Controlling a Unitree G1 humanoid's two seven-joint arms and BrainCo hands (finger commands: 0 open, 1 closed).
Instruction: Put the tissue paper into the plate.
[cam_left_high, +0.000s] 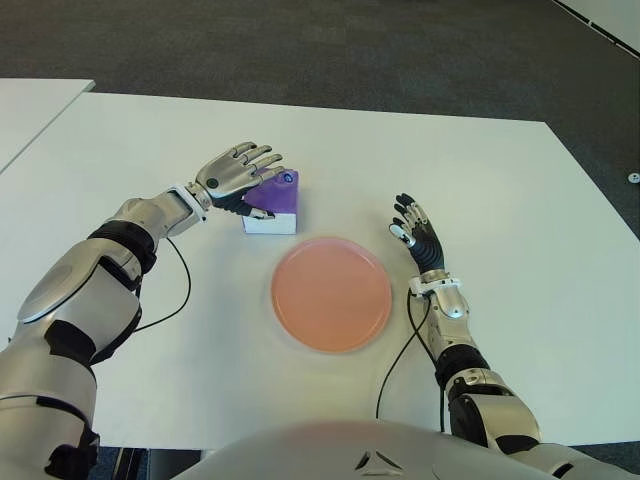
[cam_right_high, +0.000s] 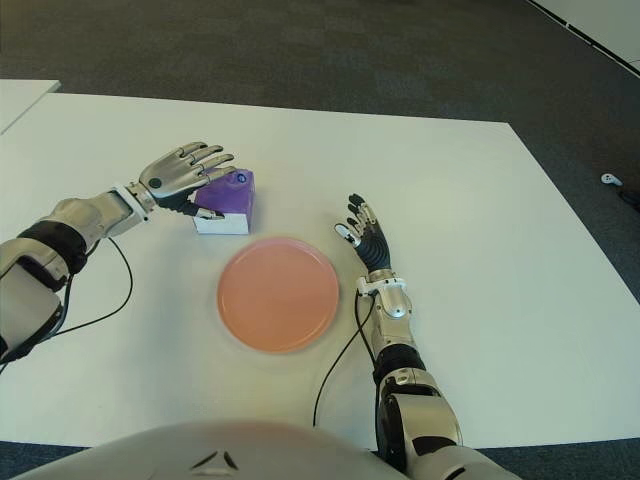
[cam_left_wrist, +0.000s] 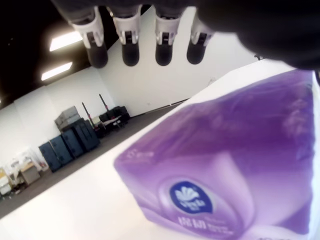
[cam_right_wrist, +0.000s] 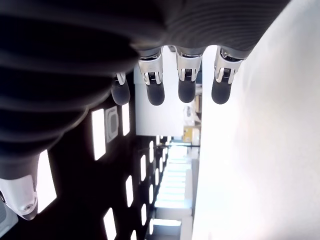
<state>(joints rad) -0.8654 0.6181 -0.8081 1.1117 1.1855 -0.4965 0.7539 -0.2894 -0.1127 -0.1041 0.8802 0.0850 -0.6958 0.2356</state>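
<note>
The tissue paper is a purple pack (cam_left_high: 278, 203) with a white base, lying on the white table just behind the plate's left side. My left hand (cam_left_high: 260, 186) hovers over its left end with fingers (cam_left_wrist: 130, 45) spread straight above the pack and thumb down beside it; the hand is open and not closed on the pack. The pack's purple top (cam_left_wrist: 235, 150) fills the lower right of the left wrist view. The pink round plate (cam_left_high: 331, 294) lies empty at the table's middle. My right hand (cam_left_high: 404, 220) shows open to the right of the plate, fingers extended.
The white table (cam_left_high: 500, 180) stretches wide around the plate, with its far edge against dark carpet. Black cables (cam_left_high: 395, 365) trail from both wrists over the table. A second white table corner (cam_left_high: 30, 100) shows at the far left.
</note>
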